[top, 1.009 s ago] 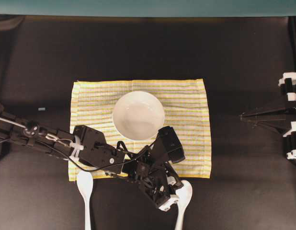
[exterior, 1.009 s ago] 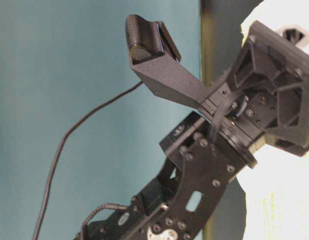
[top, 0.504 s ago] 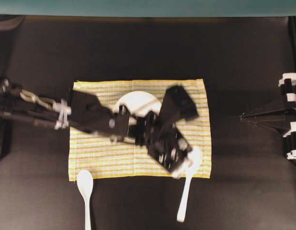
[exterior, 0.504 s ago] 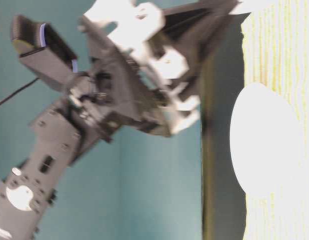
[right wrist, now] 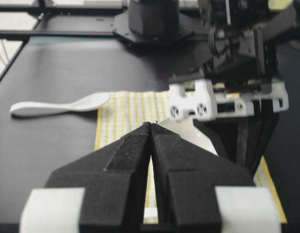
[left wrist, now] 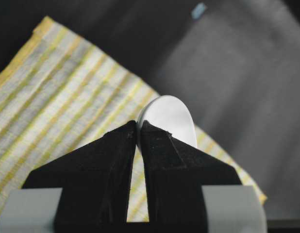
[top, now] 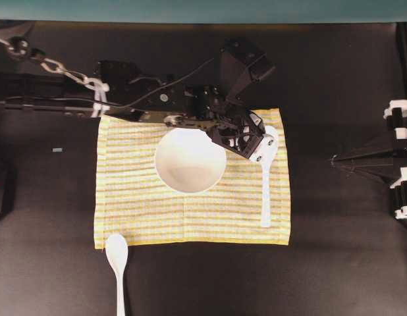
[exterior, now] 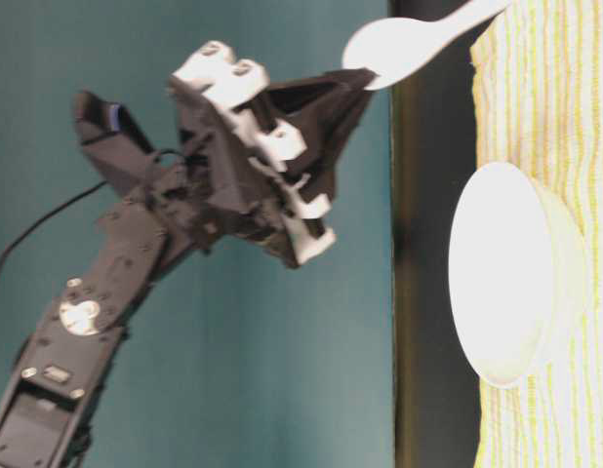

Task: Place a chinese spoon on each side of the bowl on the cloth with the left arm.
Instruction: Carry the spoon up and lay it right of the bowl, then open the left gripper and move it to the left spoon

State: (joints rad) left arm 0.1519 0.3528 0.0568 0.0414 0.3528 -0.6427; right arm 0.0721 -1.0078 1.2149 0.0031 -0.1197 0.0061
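The white bowl sits in the middle of the yellow-striped cloth. The left arm reaches in from the far left, and my left gripper is shut on the scoop end of a white chinese spoon right of the bowl. The handle runs toward the front along the cloth's right strip. From table level the spoon tilts, scoop end raised in the left gripper. The left wrist view has the left gripper pinching the scoop's rim. A second spoon lies on the table off the cloth's front left corner.
My right gripper rests shut over the dark table at the right edge, apart from the cloth, with nothing in it; its own camera has the right gripper pointing at the cloth and the second spoon.
The left arm has lifted one spoon from the table in front of the cloth and swung it back and right, past the bowl, to the cloth's right strip. The right arm stayed still.
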